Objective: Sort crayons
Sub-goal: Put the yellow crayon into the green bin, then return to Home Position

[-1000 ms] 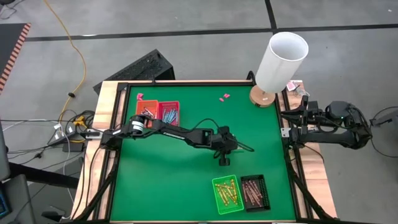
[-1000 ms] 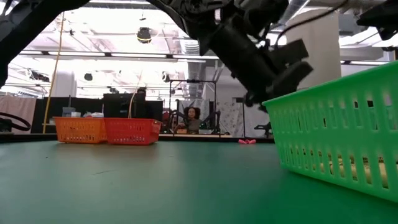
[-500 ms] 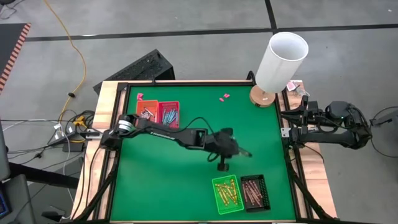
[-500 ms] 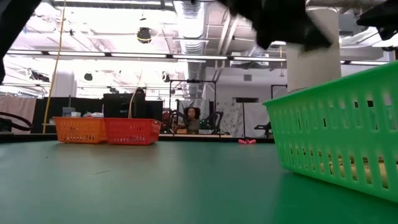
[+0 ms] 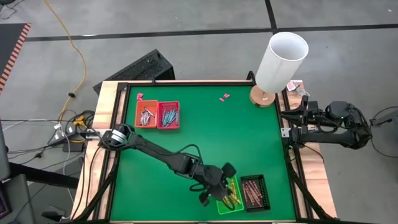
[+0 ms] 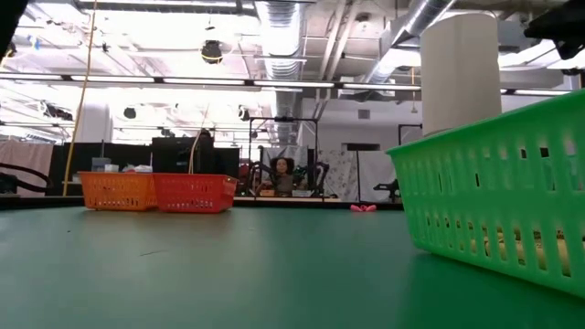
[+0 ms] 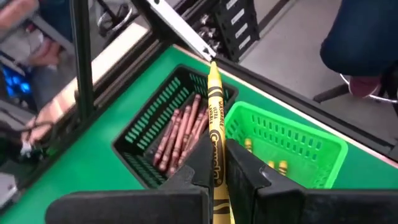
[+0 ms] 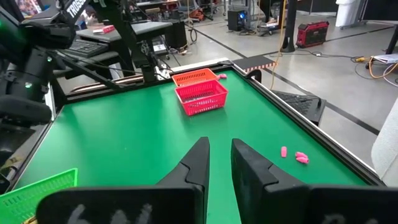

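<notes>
My left gripper hangs over the green tray near the table's front edge, shut on a yellow crayon. In the left wrist view the green tray holds yellow crayons, and the dark tray beside it holds brown-red ones. At the far left, the orange tray and the red tray hold more crayons. My right gripper waits open at the table's right edge, with nothing between its fingers. My left gripper pinches the yellow crayon by its rear part between its two fingers. The crayon lies along the fingers and sticks out past them, its tip forward. It is lifted clear, slanting down over the gap between the dark and green trays.
A tall white cylinder stands on a round wooden base at the far right corner. Pink scraps lie near the far edge. A raised black frame borders the green mat. In the low view the green tray fills the right.
My left gripper has swung from the middle of the table toward the near edge, rising out of the low view and rolling as it went. It now hangs over the green tray, still shut on the yellow crayon.
</notes>
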### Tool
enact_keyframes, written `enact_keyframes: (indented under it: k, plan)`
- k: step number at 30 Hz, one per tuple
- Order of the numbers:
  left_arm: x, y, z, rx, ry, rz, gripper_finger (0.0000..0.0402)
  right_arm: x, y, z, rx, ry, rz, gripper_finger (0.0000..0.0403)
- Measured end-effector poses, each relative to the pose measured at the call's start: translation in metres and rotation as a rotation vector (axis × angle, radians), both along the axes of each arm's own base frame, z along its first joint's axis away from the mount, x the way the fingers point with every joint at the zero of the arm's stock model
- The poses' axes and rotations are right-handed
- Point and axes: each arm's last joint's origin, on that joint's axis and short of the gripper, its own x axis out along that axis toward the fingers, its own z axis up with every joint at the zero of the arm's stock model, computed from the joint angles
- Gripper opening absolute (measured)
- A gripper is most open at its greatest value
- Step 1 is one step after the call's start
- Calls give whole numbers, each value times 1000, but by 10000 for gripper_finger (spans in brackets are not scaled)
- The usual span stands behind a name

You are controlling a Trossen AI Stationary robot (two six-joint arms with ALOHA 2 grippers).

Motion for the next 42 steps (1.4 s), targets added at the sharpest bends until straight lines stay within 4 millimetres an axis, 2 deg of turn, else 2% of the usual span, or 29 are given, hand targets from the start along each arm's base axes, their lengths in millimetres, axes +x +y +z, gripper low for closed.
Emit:
enact_keyframes:
  k: [4,9,15,24,35,39,42]
  plan:
    - [1,-1,-6,32,8,-22,9,0,0,0,0,0,-1,68]
    - [11,3,-35,12,69,-52,9,0,0,0,0,0,-2,68]
    - [15,2,-51,13,93,-66,9,0,0,0,0,1,-3,68]
    - [15,3,-52,24,97,-64,17,0,0,0,-1,0,-3,68]
    - [16,5,-52,21,104,13,82,0,0,0,-1,-1,-2,68]
    - [16,6,-50,1,104,142,100,0,0,0,-1,-1,-2,68]
    - [15,8,-35,-56,73,231,104,0,0,0,-1,-1,-2,68]
